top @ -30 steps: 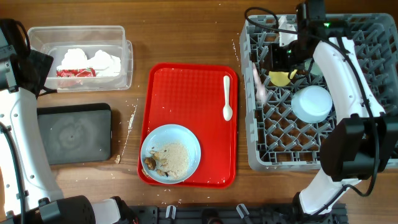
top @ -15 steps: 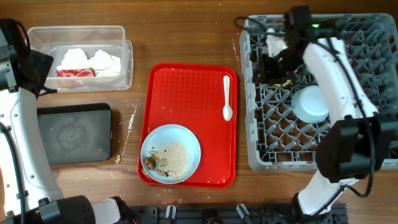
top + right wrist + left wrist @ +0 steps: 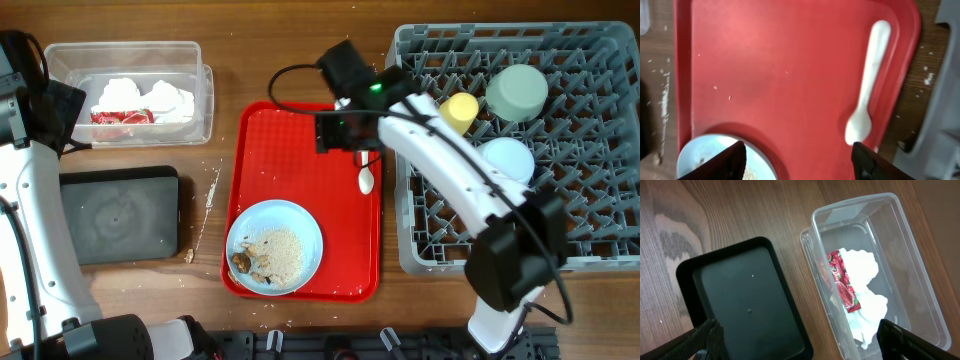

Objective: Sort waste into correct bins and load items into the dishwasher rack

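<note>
One spoon (image 3: 366,179), one plate (image 3: 262,216), three cups (image 3: 461,108)

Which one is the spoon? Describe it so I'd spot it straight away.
Find the red tray in the middle of the table. The spoon lies along its edge nearest the grey rack. It is slim and white, unlike the round blue plate of crumbs.

On your wooden tabletop (image 3: 300,60) you have the clear tub (image 3: 120,45) and the black tray (image 3: 120,215) at the left, the red tray (image 3: 300,150) in the middle and the grey rack (image 3: 410,200) at the right. Pale crumbs (image 3: 211,190) lie between the black tray and the red tray.
</note>
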`<state>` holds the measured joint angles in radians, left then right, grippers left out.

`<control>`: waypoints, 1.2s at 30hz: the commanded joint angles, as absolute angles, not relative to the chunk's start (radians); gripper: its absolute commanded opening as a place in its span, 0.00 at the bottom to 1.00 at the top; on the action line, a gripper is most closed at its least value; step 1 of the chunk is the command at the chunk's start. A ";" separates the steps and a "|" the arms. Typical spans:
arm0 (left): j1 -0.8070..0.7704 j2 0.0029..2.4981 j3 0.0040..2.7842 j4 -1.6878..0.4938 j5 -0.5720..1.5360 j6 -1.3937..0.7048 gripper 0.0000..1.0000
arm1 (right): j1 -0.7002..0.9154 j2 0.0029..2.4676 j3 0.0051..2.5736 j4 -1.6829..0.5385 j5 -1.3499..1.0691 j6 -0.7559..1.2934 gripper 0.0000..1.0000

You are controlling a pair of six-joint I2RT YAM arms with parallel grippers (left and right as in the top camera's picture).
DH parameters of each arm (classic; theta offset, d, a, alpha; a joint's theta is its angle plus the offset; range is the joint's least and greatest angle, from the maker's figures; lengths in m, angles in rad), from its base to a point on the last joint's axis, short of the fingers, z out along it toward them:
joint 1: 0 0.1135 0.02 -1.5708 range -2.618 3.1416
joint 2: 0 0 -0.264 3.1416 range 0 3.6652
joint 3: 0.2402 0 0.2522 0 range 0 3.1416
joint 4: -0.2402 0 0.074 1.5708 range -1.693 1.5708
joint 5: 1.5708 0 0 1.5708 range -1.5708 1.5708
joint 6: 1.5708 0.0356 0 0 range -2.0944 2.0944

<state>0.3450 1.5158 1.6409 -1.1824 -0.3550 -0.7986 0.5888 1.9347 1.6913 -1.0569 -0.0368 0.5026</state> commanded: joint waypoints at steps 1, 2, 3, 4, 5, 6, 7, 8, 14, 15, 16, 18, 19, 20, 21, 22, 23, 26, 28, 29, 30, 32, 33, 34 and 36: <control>0.347 1.520 1.642 -1.182 -0.379 -0.790 1.00 | 0.603 2.042 1.686 -1.047 0.124 0.624 0.69; 0.347 1.520 1.642 -1.182 -0.379 -0.791 1.00 | 0.603 2.064 1.686 -1.045 0.138 0.636 0.69; 0.347 1.520 1.642 -1.182 -0.379 -0.790 1.00 | 0.601 2.084 1.686 -1.039 0.144 0.638 0.69; 0.347 1.520 1.642 -1.182 -0.379 -0.791 1.00 | 0.597 2.107 1.685 -1.031 0.144 0.638 0.69; 0.347 1.520 1.642 -1.182 -0.379 -0.791 1.00 | 0.593 2.127 1.686 -1.024 0.148 0.638 0.69; 0.347 1.520 1.642 -1.182 -0.379 -0.791 1.00 | 0.588 2.149 1.685 -1.018 0.158 0.638 0.69; 0.347 1.520 1.642 -1.182 -0.379 -0.791 1.00 | 0.582 2.174 1.685 -1.008 0.166 0.635 0.71; 0.347 1.520 1.642 -1.182 -0.379 -0.791 1.00 | 0.575 2.193 1.685 -0.999 0.166 0.629 0.72; 0.347 1.520 1.642 -1.182 -0.379 -0.791 1.00 | 0.521 2.269 1.684 -0.981 0.088 0.532 0.72; 0.347 1.520 1.642 -1.182 -0.379 -0.791 1.00 | 0.514 2.278 1.682 -0.979 0.075 0.520 0.72; 0.347 1.520 1.642 -1.182 -0.379 -0.791 1.00 | 0.510 2.283 1.682 -0.980 0.073 0.519 0.71; 0.347 1.520 1.642 -1.182 -0.379 -0.791 1.00 | 0.506 2.299 1.680 -0.980 0.052 0.495 0.69; 0.347 1.520 1.642 -1.182 -0.379 -0.790 1.00 | 0.505 2.305 1.678 -0.978 0.029 0.468 0.66; 0.347 1.520 1.642 -1.182 -0.379 -0.791 1.00 | 0.505 2.310 1.673 -0.976 0.015 0.455 0.63; 0.347 1.520 1.642 -1.182 -0.379 -0.791 1.00 | 0.505 2.314 1.673 -0.979 -0.003 0.442 0.56; 0.347 1.520 1.642 -1.182 -0.379 -0.791 1.00 | 0.505 2.316 1.673 -0.985 -0.020 0.437 0.49; 0.347 1.520 1.642 -1.182 -0.379 -0.791 1.00 | 0.505 2.316 1.673 -0.989 -0.031 0.437 0.42; 0.347 1.520 1.642 -1.182 -0.379 -0.790 1.00 | 0.505 2.315 1.673 -1.002 -0.077 0.417 0.33; 0.347 1.520 1.642 -1.182 -0.379 -0.791 1.00 | 0.499 2.313 1.674 -1.024 -0.076 0.418 0.25; 0.347 1.520 1.642 -1.182 -0.379 -0.790 1.00 | 0.495 2.312 1.675 -1.035 -0.076 0.418 0.21; 0.347 1.520 1.642 -1.182 -0.379 -0.791 1.00 | 0.489 2.306 1.676 -1.044 -0.076 0.418 0.16; 0.347 1.520 1.642 -1.182 -0.379 -0.790 1.00 | 0.476 2.287 1.678 -1.060 -0.076 0.417 0.12; 0.347 1.520 1.642 -1.182 -0.379 -0.791 1.00 | 0.464 2.266 1.678 -1.069 -0.076 0.412 0.11; 0.347 1.520 1.642 -1.182 -0.379 -0.791 1.00 | 0.458 2.251 1.678 -1.074 -0.078 0.407 0.11; 0.347 1.520 1.642 -1.182 -0.379 -0.791 1.00 | 0.438 2.191 1.678 -1.087 -0.096 0.383 0.11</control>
<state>0.3454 1.5158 1.6413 -1.1824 -0.3550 -0.7986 0.4740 2.2368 1.6947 -1.0718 -0.0608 0.4168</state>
